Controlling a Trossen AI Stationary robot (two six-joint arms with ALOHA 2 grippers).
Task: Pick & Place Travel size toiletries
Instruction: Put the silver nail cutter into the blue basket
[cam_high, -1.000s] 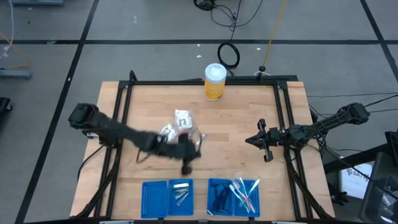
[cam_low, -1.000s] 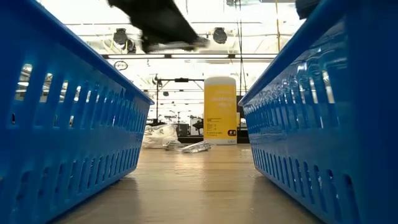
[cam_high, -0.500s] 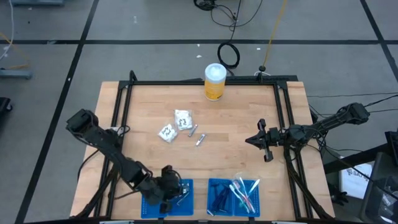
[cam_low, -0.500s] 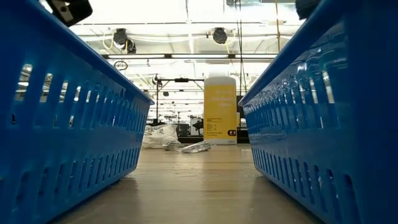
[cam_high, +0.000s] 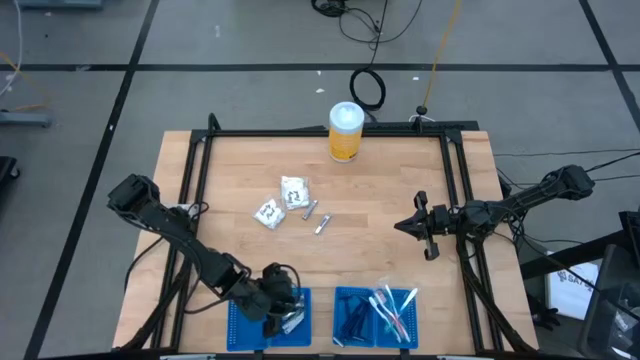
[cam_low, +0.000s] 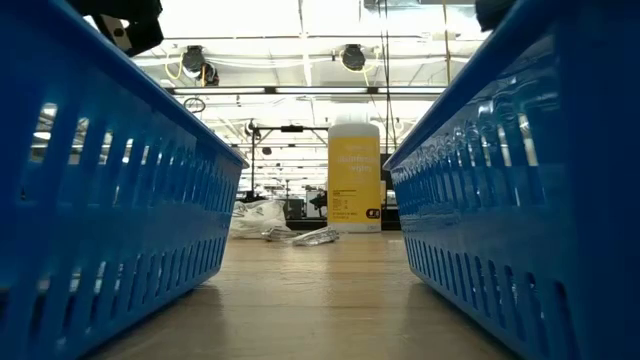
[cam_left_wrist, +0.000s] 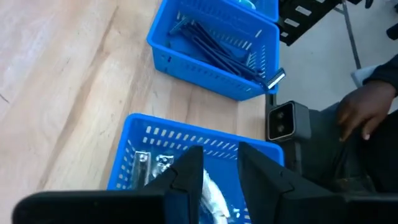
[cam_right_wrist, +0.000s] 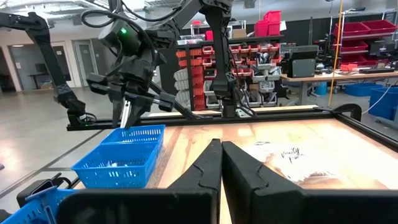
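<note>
Toiletries: silver tubes (cam_left_wrist: 211, 196) lying in left blue tray (cam_high: 242, 322), packets (cam_high: 292, 191) mid-table.
Left gripper (cam_high: 283, 318): over that tray, jaws spread, nothing pinched.
Right gripper (cam_high: 404, 226): parked at the right, jaws pressed together.

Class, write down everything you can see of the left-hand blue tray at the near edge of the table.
The left blue tray is a shallow rectangular basket of what looks like blue plastic, its walls pierced by rows of upright slots. It sits flat on the wooden table, apart from the second blue tray beside it. Short silver tubes lie inside. The left gripper hangs over it, fingers parted, with nothing held between them.
</note>
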